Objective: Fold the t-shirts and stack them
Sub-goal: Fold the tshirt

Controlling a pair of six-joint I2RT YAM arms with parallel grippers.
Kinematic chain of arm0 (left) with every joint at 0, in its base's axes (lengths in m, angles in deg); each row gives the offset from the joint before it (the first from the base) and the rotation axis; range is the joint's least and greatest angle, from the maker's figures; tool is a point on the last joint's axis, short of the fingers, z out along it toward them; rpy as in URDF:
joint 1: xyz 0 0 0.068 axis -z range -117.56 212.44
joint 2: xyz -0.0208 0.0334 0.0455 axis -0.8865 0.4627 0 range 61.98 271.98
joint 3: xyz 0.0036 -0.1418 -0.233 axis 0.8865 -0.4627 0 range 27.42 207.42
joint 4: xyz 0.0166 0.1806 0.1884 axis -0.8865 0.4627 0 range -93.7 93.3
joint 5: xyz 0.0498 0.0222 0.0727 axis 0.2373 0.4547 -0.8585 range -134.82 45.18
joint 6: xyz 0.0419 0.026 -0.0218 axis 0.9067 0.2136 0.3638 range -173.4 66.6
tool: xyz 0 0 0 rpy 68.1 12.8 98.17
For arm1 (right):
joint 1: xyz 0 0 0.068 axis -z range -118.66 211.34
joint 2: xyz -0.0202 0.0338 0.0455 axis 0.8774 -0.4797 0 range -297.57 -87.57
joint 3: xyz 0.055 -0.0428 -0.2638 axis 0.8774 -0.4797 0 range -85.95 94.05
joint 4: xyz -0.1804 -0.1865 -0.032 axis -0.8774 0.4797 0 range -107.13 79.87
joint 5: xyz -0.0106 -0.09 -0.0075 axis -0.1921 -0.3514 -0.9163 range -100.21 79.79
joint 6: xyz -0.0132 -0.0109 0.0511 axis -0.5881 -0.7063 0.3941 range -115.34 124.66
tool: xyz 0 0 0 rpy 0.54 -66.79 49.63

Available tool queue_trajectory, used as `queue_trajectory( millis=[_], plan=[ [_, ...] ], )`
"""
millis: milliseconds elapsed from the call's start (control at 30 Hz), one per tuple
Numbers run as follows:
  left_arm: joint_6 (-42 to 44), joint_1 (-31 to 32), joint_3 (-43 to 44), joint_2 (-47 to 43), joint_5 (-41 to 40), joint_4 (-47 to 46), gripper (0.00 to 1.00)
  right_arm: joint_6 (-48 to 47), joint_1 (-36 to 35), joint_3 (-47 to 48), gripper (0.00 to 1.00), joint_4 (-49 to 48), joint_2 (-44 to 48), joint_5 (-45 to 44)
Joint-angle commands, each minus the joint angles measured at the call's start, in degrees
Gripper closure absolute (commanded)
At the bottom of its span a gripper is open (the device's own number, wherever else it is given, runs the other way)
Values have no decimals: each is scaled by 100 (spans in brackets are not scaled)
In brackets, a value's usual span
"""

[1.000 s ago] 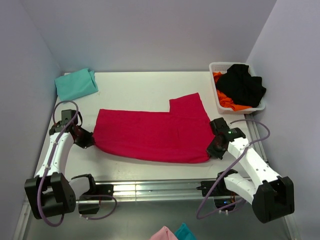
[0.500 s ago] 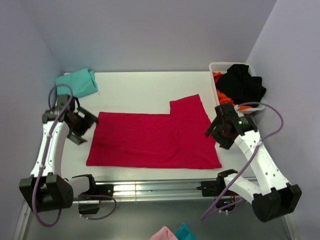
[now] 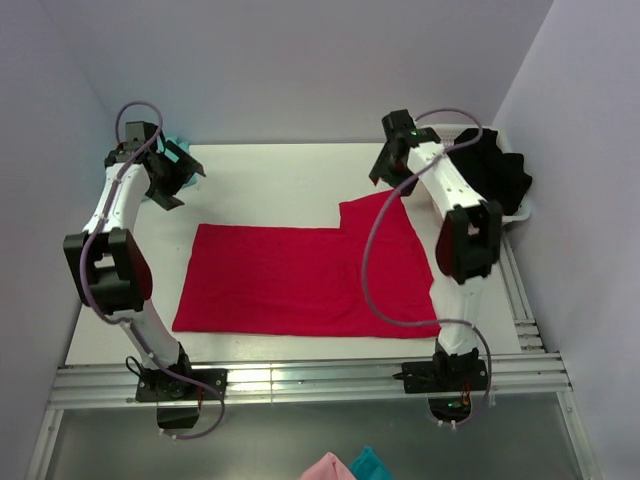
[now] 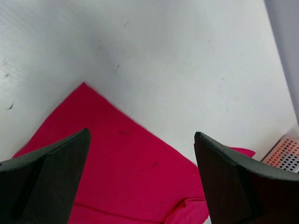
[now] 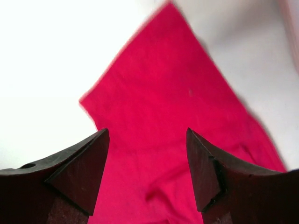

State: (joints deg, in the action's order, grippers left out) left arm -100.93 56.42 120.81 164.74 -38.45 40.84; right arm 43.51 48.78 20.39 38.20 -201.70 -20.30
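Note:
The crimson t-shirt (image 3: 300, 275) lies flat in the middle of the white table, folded into a long rectangle with one sleeve flap (image 3: 378, 215) sticking out toward the back. My left gripper (image 3: 180, 175) hovers open past the shirt's far left corner, touching nothing. In the left wrist view that gripper (image 4: 140, 140) looks down on red cloth (image 4: 117, 177). The right gripper (image 3: 385, 170) hangs open above the sleeve flap, holding nothing. From the right wrist the same gripper (image 5: 147, 133) has the red cloth (image 5: 168, 107) below it. Only a sliver of the teal t-shirt (image 3: 176, 143) shows behind the left arm.
A white basket (image 3: 517, 213) with black cloth (image 3: 500, 175) stands at the back right corner, partly behind the right arm, and shows in the left wrist view (image 4: 285, 154). Pink (image 3: 328, 467) and teal (image 3: 370, 463) cloth lie below the table's near rail.
Both grippers opened and let go of the red shirt's near corners. Both arms then rose and swung to the far side. The shirt's near edge now lies flat.

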Motion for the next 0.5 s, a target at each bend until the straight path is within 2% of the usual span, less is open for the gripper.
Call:
queue_trajectory(
  millis=[0, 67, 200, 467],
  plan=[
    [279, 22, -38, 174, 531, -488, 1, -395, 139, 1435, 27, 153, -957, -248],
    [305, 22, -284, 122, 602, -752, 1, -509, 183, 1975, 27, 232, -1600, -266],
    [489, 22, -1013, -150, 602, -946, 2, -581, 332, 2943, 27, 224, -2322, -354],
    [666, 22, -1788, -669, 558, -886, 2, -396, 667, 2935, 29, -198, -2824, -309]
  ],
)
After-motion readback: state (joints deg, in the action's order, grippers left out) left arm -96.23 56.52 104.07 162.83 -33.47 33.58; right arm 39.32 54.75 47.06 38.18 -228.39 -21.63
